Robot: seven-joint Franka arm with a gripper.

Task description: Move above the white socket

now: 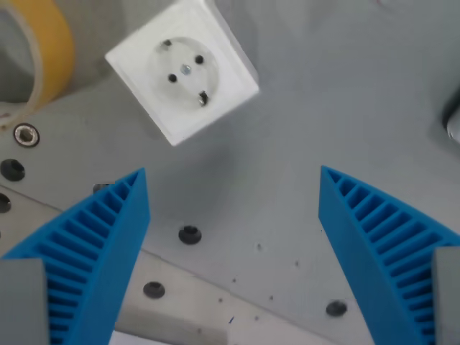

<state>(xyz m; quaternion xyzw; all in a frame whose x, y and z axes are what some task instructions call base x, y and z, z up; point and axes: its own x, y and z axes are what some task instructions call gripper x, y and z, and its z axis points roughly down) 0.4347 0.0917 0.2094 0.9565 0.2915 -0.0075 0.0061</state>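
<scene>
White socket (182, 71) lying flat on grey metal worktop (345, 108), turned on a diagonal, in the far left of the wrist view. Blue ribbed claw (233, 176) spread wide, holding nothing, fingertips on either side of bare worktop nearer than the socket. Not yet above it: offset toward the far left. To do the step well, probably best to carry the claw far and slightly left until the socket's round face sits midway between the fingertips, keeping height so no fingertip clips the housing; matching the diagonal could help too. Yellow tape roll (49, 44) just left of the socket, worth staying clear of. Tape roll cut off by the frame's left edge. Dark object (453, 122) at the right edge, barely in view, not identifiable. Height above the worktop hard to judge from this single view.
</scene>
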